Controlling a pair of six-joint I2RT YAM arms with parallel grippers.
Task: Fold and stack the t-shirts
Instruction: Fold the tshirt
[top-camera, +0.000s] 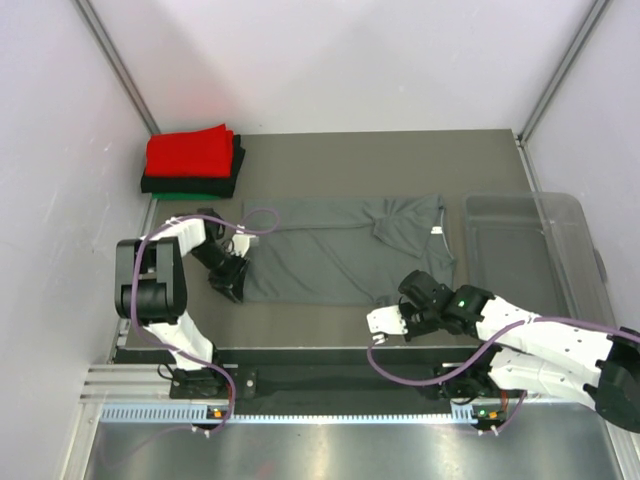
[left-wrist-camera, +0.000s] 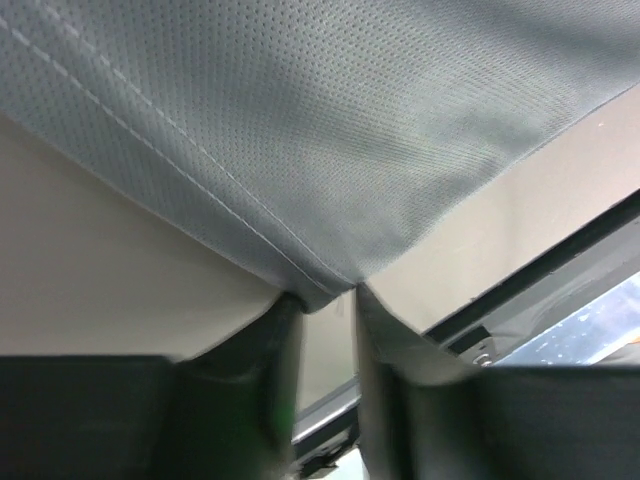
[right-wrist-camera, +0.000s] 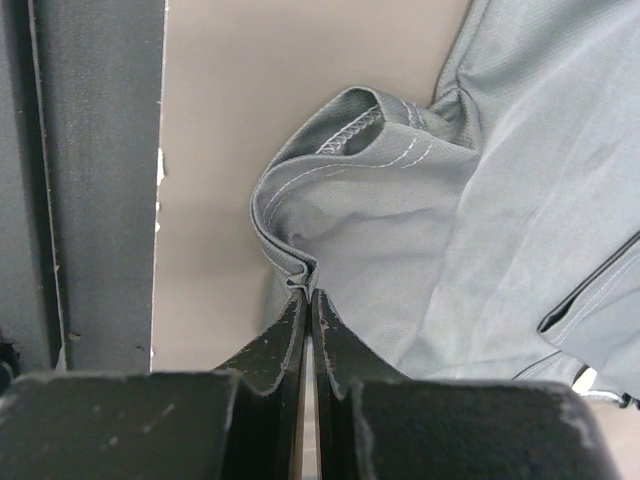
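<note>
The dark grey t-shirt (top-camera: 340, 250) lies spread flat in the middle of the table. My left gripper (top-camera: 232, 280) is at its near left corner. In the left wrist view the hemmed corner of the shirt (left-wrist-camera: 300, 150) sits right at the tips of my left gripper (left-wrist-camera: 325, 295), whose jaws stand a narrow gap apart. My right gripper (top-camera: 410, 300) is at the shirt's near right edge. In the right wrist view my right gripper (right-wrist-camera: 308, 290) is shut on a bunched fold of the shirt's hem (right-wrist-camera: 380, 190). Folded red (top-camera: 190, 152), black (top-camera: 225, 180) and green shirts are stacked at the far left.
A clear plastic bin (top-camera: 530, 250) stands at the right of the table, close to the shirt's collar end. The black front rail (right-wrist-camera: 95, 180) runs just beside my right gripper. White walls close the table in on three sides.
</note>
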